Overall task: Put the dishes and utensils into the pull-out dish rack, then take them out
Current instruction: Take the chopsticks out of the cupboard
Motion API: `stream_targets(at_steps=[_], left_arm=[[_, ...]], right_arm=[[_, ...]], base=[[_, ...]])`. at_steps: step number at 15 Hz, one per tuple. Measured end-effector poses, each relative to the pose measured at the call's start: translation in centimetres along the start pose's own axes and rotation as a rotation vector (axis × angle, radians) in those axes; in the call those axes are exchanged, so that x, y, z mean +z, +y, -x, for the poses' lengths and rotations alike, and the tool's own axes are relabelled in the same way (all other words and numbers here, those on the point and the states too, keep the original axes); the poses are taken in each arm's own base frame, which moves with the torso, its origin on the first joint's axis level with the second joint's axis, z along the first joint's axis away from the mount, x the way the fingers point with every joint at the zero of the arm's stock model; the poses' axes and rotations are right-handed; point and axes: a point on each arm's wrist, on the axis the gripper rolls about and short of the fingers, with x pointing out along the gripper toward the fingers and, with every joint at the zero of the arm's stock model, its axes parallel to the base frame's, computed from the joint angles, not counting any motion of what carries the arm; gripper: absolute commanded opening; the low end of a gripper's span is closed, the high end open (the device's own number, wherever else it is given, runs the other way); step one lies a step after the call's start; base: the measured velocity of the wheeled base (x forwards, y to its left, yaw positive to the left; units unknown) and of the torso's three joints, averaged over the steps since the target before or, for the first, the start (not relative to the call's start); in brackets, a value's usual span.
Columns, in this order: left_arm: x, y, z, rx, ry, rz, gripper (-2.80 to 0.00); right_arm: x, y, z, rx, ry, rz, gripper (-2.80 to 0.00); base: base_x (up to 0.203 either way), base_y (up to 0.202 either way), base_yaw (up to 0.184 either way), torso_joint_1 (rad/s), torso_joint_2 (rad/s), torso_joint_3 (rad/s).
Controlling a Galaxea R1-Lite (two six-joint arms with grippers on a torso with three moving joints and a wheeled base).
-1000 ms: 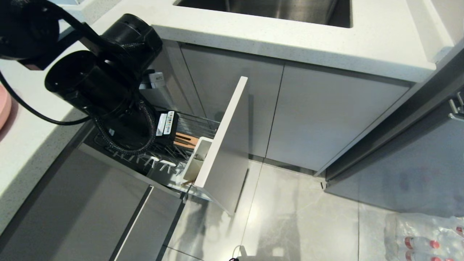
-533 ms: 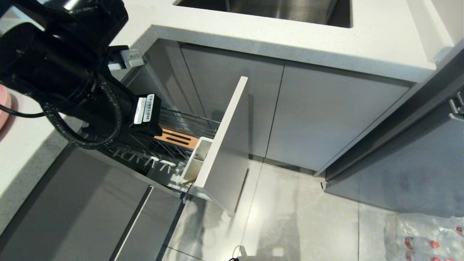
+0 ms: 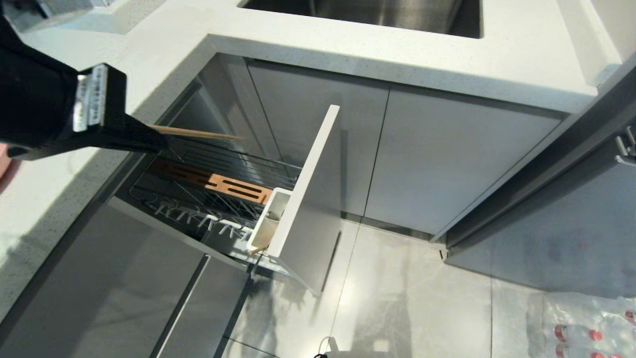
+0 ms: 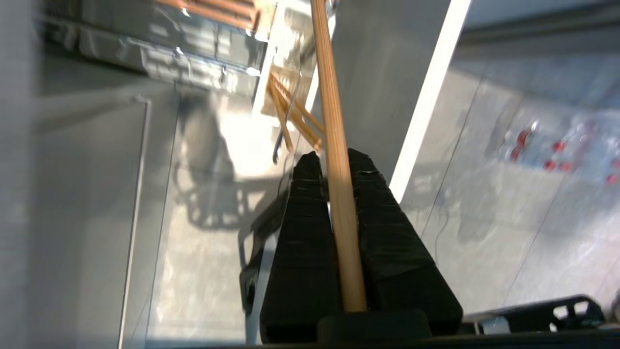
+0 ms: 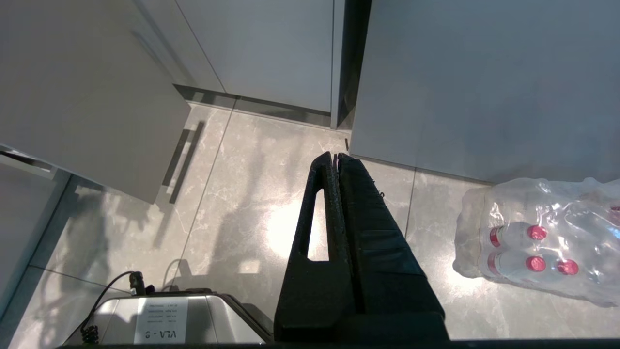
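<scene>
1. Head view: one left gripper (image 3: 149,139) is at the left edge, over the open pull-out dish rack (image 3: 308,199). Its fingers are closed on one chopstick (image 3: 198,133), which juts out level above the wire basket (image 3: 233,166). The rack stands pulled out from the cabinet run, its tall front panel facing the floor tiles. Inside it are one wooden slotted insert (image 3: 223,183) and one white cutlery holder (image 3: 268,223) just behind the front panel. One white bench (image 3: 397,54) runs above, with one sink (image 3: 377,12) set into it. One double-door cabinet (image 3: 422,159) stands beside the rack. One pack of bottles (image 3: 586,323) lies on the floor at lower right.

2. Left wrist view: the two fingers (image 4: 305,232) are pinched tight on the single chopstick, which passes between them and out beyond the tips. Further chopsticks (image 4: 290,118) stand tilted in the cutlery holder; about three can be made out, the exact count is unclear through blur.

3. Right wrist view: one right gripper (image 5: 335,157) hangs over the floor, well apart from the rack, fingers pressed together and holding nothing. The bottle pack shows three red caps.
</scene>
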Motion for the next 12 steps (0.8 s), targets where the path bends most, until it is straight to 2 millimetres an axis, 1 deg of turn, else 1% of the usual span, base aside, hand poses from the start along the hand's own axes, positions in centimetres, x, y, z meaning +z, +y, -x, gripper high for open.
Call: stream_targets(at_steps=[3,6,8,10,12], left_arm=[[0.1,1.3,3.2,0.053,-0.146,0.043,-2.80],[0.1,2.6,5.5,0.159,-0.274,0.092,-2.80],[0.2,3.3,7.0,0.176,-0.353,0.135,-2.80],[0.3,4.1,8.2,0.223,-0.426,0.183,-2.80],[0.6,4.9,8.7,0.301,-0.478,0.230,-2.80]], right_arm=[[0.0,0.0,0.0,0.000,0.000,0.000,-2.80],[0.0,0.0,0.0,0.000,0.000,0.000,-2.80],[0.0,0.0,0.0,0.000,0.000,0.000,-2.80],[0.0,0.0,0.0,0.000,0.000,0.000,-2.80],[0.0,0.0,0.0,0.000,0.000,0.000,-2.80]], base=[[0.000,0.000,0.000,0.000,0.00,0.000],[0.000,0.000,0.000,0.000,0.00,0.000],[0.000,0.000,0.000,0.000,0.00,0.000],[0.000,0.000,0.000,0.000,0.00,0.000],[0.000,0.000,0.000,0.000,0.00,0.000]])
